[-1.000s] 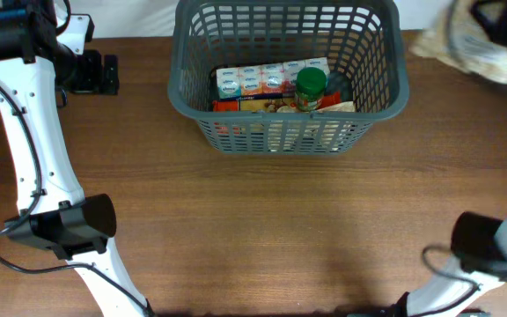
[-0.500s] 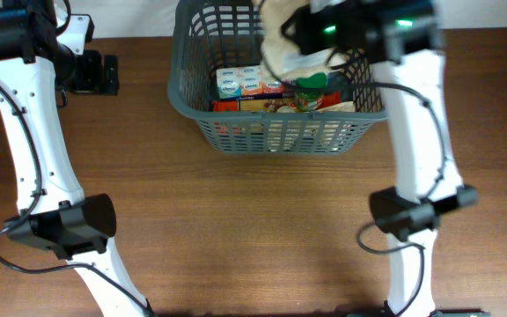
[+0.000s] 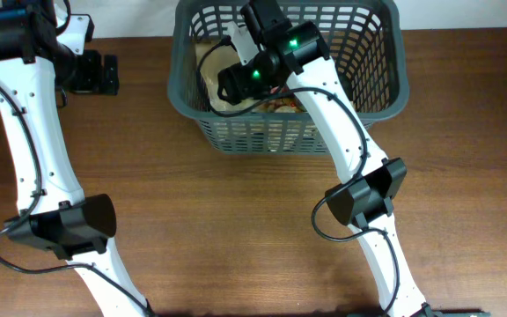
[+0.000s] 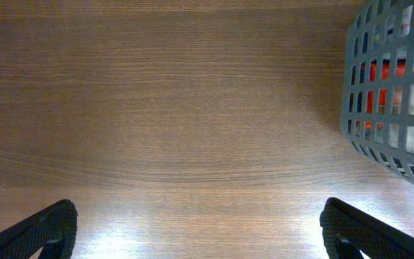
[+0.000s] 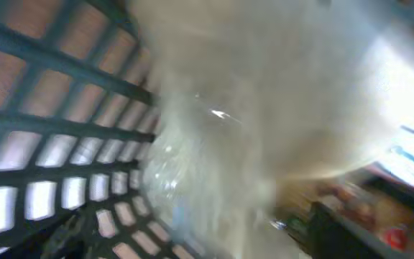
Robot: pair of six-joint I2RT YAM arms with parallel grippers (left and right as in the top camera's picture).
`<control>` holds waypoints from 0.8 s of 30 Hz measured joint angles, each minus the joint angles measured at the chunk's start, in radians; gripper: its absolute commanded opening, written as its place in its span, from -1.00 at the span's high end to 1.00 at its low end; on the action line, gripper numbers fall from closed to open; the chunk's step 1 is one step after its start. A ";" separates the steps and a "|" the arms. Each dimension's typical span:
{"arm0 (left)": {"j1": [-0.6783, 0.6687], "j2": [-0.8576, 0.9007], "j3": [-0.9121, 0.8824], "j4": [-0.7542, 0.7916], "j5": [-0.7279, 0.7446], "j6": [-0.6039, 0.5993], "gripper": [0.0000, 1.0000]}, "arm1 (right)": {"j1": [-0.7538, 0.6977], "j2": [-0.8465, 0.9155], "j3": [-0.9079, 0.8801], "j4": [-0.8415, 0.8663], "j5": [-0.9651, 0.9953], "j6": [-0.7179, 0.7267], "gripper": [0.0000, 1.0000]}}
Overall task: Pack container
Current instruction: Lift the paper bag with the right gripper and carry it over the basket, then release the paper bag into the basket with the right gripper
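Observation:
The container [image 3: 271, 136] is a dark grey lattice basket at the back middle of the table; its wall also shows in the left wrist view [image 4: 394, 93] and the right wrist view [image 5: 56, 122]. My right gripper [image 3: 233, 84] reaches down inside its left half. A pale clear-plastic bag [image 3: 208, 69] lies there against the left wall. In the blurred right wrist view the bag [image 5: 264, 122] fills the space ahead of my right gripper [image 5: 207, 237], whose jaws stand wide apart. My left gripper [image 3: 106, 75] hangs open over bare wood [image 4: 207, 237], left of the basket.
Other packaged groceries [image 3: 282, 104] lie on the basket floor under the right arm; red and blue packs [image 5: 401, 169] show beside the bag. The brown wooden table [image 3: 236, 229] stretches in front of the basket. The left arm's white links [image 3: 33, 150] run along the left edge.
The right arm has swung in from the far right with the pale bag and dropped into the basket's left half. Its jaws have spread apart. The left arm has not moved.

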 measured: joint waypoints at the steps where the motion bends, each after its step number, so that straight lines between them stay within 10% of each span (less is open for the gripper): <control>1: 0.000 0.000 0.000 0.000 0.000 0.000 -0.99 | -0.004 0.000 0.000 -0.018 0.020 0.000 -0.73; 8: 0.000 0.000 0.000 0.000 0.000 0.000 -0.99 | -0.121 -0.032 0.000 -0.148 0.110 0.011 -0.72; 24: 0.000 0.000 0.000 0.000 0.000 0.000 -0.99 | -0.603 -0.756 0.049 -0.314 0.192 0.070 -0.59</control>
